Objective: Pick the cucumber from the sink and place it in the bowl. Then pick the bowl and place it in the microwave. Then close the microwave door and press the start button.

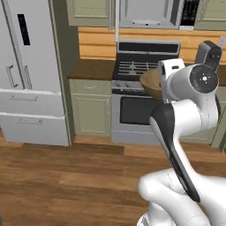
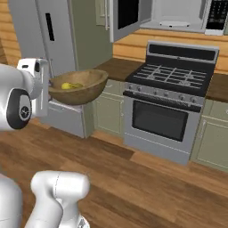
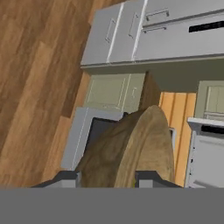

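Arm links hide most of the bowl (image 1: 151,82) from the left base camera. One bowl and one cucumber (image 2: 71,86) show from the right; the cucumber lies inside the bowl, out past the jaws. The gripper (image 3: 107,178) clamps the bowl's rim between its fingertips (image 3: 65,178), with the open microwave (image 2: 171,13) above and beyond.

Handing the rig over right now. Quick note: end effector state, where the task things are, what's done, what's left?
End effector: shut on the rim of the bowl, carrying it in the air in front of the stove.
Cucumber: lying inside the bowl.
Microwave: mounted above the stove, door swung open, cavity free.
Done: cucumber in bowl, bowl picked up.
Left: lift the bowl into the microwave, release, close the door, press start on the keypad.
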You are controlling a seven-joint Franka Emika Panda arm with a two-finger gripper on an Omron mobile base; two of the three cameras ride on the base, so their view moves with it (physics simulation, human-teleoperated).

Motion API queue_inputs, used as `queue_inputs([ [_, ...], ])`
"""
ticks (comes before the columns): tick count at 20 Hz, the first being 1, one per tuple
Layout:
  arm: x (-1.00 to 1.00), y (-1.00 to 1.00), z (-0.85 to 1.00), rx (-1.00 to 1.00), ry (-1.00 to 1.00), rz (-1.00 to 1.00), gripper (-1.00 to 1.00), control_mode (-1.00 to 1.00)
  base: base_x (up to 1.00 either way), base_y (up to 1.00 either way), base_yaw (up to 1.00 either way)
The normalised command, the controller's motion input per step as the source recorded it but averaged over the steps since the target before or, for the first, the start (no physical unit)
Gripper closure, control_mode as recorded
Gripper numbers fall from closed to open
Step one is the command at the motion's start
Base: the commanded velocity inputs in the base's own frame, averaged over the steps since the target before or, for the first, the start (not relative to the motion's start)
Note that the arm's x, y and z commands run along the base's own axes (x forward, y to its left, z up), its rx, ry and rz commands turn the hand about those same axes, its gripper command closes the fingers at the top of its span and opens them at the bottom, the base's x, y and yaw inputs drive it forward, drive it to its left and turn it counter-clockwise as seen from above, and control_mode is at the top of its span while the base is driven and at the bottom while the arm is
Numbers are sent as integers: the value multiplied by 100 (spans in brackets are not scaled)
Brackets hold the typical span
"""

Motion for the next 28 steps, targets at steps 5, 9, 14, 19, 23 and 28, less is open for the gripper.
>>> queue_inputs([
  [5,0,0,0,0,0,0,100,100,65,-67,-12],
  [9,0,0,0,0,0,0,100,100,52,-76,-20],
  [14,0,0,0,0,0,0,100,100,41,-38,-41],
  [19,0,0,0,0,0,0,100,100,80,2,-50],
  [23,0,0,0,0,0,0,100,100,100,47,-32],
  [28,0,0,0,0,0,0,100,100,99,80,-11],
])
